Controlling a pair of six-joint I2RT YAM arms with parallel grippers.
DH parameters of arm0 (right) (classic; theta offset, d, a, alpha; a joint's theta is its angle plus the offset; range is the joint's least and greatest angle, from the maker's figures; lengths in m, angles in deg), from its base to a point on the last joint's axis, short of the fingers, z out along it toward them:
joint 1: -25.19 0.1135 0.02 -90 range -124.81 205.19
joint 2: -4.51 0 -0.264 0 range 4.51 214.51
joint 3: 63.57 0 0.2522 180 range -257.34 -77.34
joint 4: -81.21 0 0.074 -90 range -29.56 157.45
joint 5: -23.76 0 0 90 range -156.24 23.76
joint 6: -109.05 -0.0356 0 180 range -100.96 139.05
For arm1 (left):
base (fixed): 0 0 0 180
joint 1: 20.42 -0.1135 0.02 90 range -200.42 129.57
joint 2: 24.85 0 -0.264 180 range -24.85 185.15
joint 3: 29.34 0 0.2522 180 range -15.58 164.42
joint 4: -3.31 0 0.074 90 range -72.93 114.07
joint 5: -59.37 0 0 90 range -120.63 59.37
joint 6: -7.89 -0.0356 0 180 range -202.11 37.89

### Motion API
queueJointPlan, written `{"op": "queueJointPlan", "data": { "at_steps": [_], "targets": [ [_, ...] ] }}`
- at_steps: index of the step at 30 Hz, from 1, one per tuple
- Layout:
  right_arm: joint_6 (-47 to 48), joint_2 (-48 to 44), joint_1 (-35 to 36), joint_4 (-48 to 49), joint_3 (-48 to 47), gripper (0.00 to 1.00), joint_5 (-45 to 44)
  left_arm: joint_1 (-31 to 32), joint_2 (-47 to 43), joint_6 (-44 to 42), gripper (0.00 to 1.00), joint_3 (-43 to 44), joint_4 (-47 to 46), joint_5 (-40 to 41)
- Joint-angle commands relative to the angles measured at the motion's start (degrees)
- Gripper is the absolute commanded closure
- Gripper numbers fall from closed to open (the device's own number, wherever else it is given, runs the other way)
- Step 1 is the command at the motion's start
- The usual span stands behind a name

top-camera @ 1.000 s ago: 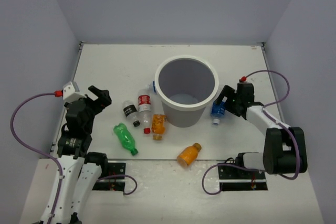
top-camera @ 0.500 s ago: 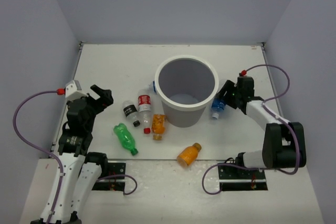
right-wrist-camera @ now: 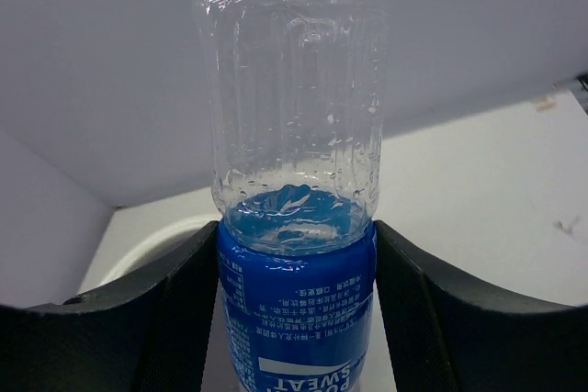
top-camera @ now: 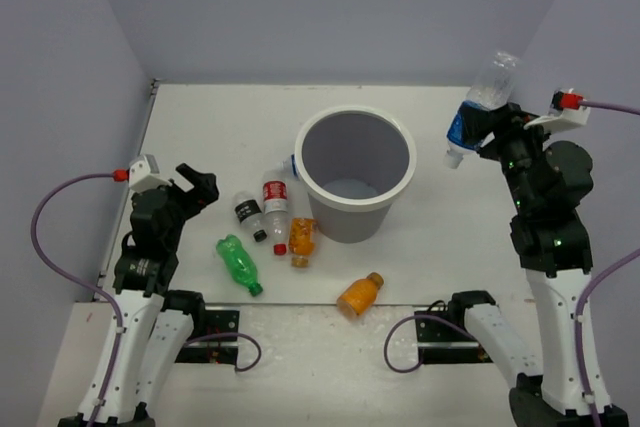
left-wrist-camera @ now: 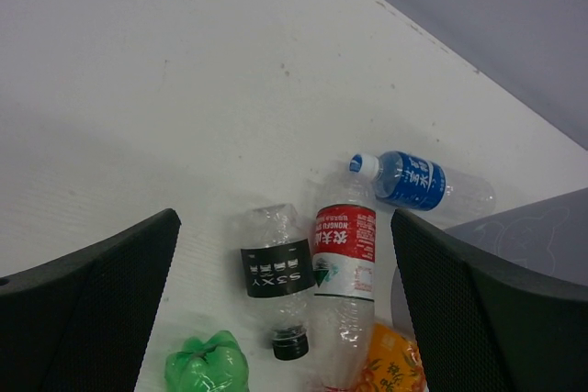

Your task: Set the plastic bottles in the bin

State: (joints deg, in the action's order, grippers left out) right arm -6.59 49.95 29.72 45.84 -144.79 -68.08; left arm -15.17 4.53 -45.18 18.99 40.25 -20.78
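Note:
The bin [top-camera: 402, 142] stands mid-table, a grey bucket with a thick white rim. My right gripper [top-camera: 476, 135] is raised to the right of it, shut on the blue label of a clear bottle [top-camera: 492, 82] that is tilted cap-down; in the right wrist view that blue-labelled bottle [right-wrist-camera: 296, 227] fills the space between the fingers. My left gripper [top-camera: 196, 187] hangs open, left of the bottles on the table: black-labelled [top-camera: 247, 210], red-labelled [top-camera: 275, 199], orange [top-camera: 301, 238], green [top-camera: 237, 262], another orange [top-camera: 360, 294]. A second blue-labelled bottle [left-wrist-camera: 418, 181] lies against the bin's left side.
Grey walls close in the table on the left, back and right. The bin's rim [right-wrist-camera: 152, 247] shows low down behind the held bottle. Purple cables loop beside both arm bases at the table's near edge.
The right gripper shut on the blue-labelled bottle beside the bin and lifted it high, up and to the right. The left arm has barely moved.

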Motion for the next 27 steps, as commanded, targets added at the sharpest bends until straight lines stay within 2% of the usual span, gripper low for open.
{"op": "queueJointPlan", "data": {
  "at_steps": [1, 4, 8, 13, 14, 16, 18, 19, 27],
  "targets": [
    [2.79, 3.12, 6.07, -0.52, -3.11, 0.88, 6.17, -0.33, 0.87, 0.51, 0.00, -1.43, -2.62, -1.10],
    [4.21, 6.43, 14.50, 1.66, -4.71, 0.86, 5.04, -0.33, 1.32, 0.66, 0.00, -1.34, -2.01, -1.49],
    [3.94, 9.75, 23.62, 3.98, -3.23, 0.81, -1.58, -0.33, 0.74, 1.20, 0.00, -1.40, -1.79, -2.88],
    [1.66, 13.62, 26.57, 6.04, -0.77, 0.64, -2.85, -0.36, 0.82, 1.48, 0.00, -1.06, -0.13, -2.70],
    [1.52, 14.09, 26.72, 5.69, -0.75, 0.56, -3.18, -0.34, 0.89, 1.46, 0.00, -1.12, 0.24, -2.66],
    [1.38, 14.75, 26.93, 5.08, -0.74, 0.30, -3.79, -0.33, 1.03, 1.40, 0.00, -1.26, 0.98, -2.46],
    [1.06, 14.44, 26.99, 4.37, -0.62, 0.09, -4.63, -0.33, 1.28, 1.52, 0.00, -1.45, 2.01, -1.94],
    [0.95, 14.33, 27.02, 4.10, -0.57, 0.02, -5.08, -0.33, 1.43, 1.57, 0.00, -1.52, 2.38, -1.71],
    [-2.10, 9.99, 26.81, -3.36, -1.14, 0.01, -15.66, -0.33, 4.75, 1.77, 0.00, -1.51, 5.23, -2.37]
  ]
}}
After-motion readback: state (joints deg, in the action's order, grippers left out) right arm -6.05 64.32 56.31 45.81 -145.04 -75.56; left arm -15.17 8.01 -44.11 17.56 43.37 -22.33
